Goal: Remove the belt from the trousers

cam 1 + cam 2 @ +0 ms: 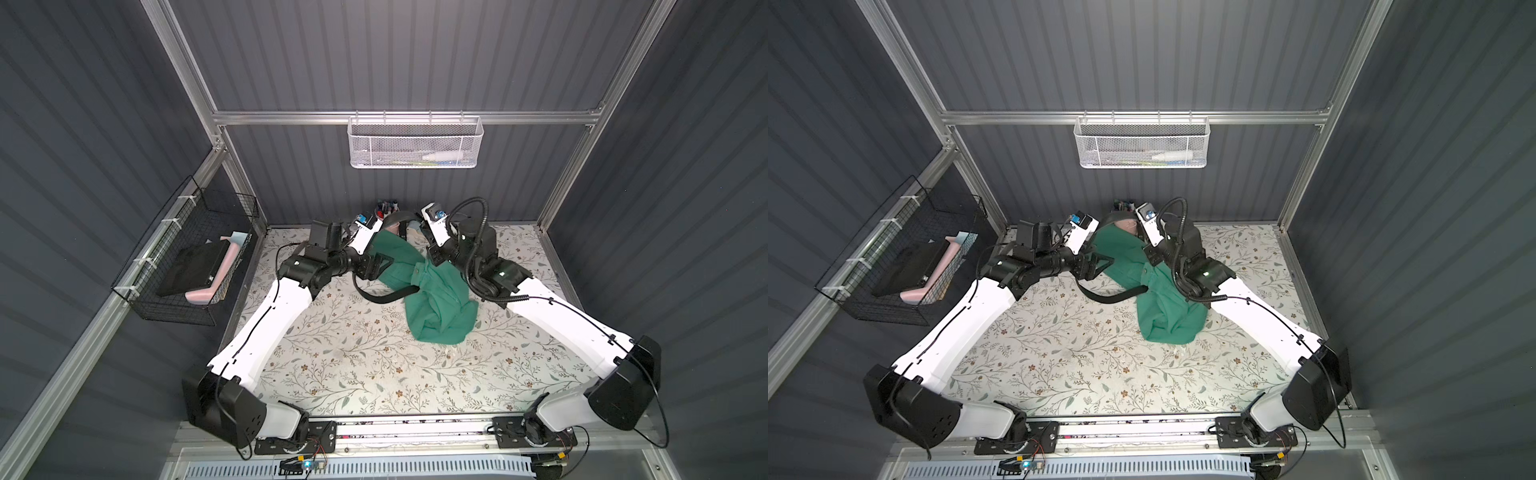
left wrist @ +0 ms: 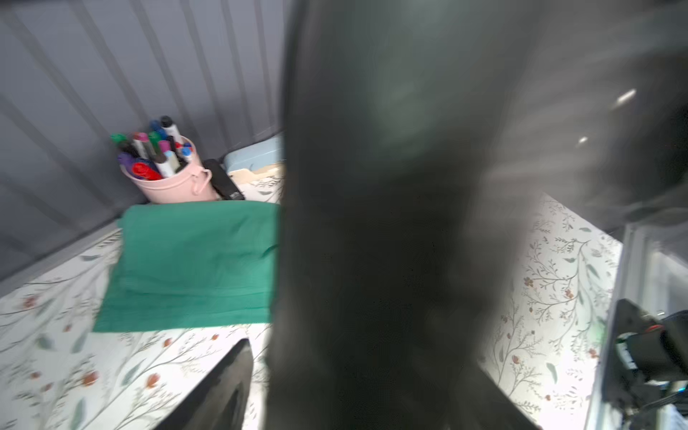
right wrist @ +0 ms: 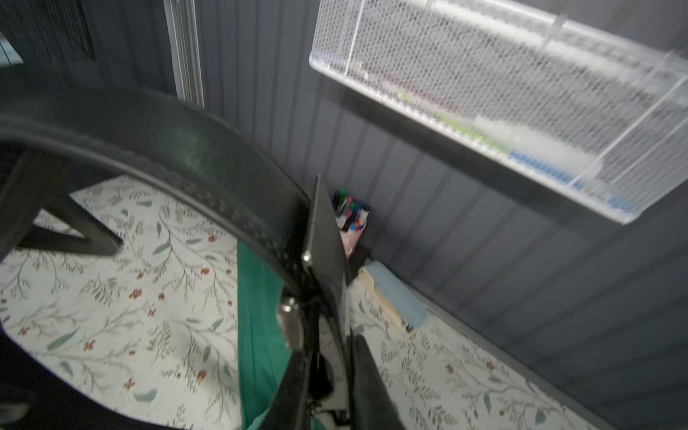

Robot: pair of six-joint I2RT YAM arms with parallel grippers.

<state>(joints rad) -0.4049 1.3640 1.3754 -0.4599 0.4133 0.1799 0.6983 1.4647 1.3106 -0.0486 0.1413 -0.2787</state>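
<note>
Well, your right gripper (image 3: 329,357) was pinched tight on the belt (image 3: 186,156) at its buckle end (a dull metal piece showed just beside the fingers). From there the black strap rose and arched across toward your left gripper (image 1: 1102,266). That one stood with its jaws apart. In the left wrist view one finger (image 2: 219,387) sat clear of the strap, with tablecloth showing between them. The strap itself blurred across the lens and hid the other finger. In a top view a lower stretch of the belt lay curved on the floral tablecloth (image 1: 332,353), running from under your left wrist to the crumpled green trousers (image 1: 440,311). The trousers lay heaped between your two arms, one leg reaching back toward the pink cup of markers (image 2: 175,182) by the rear wall.
</note>
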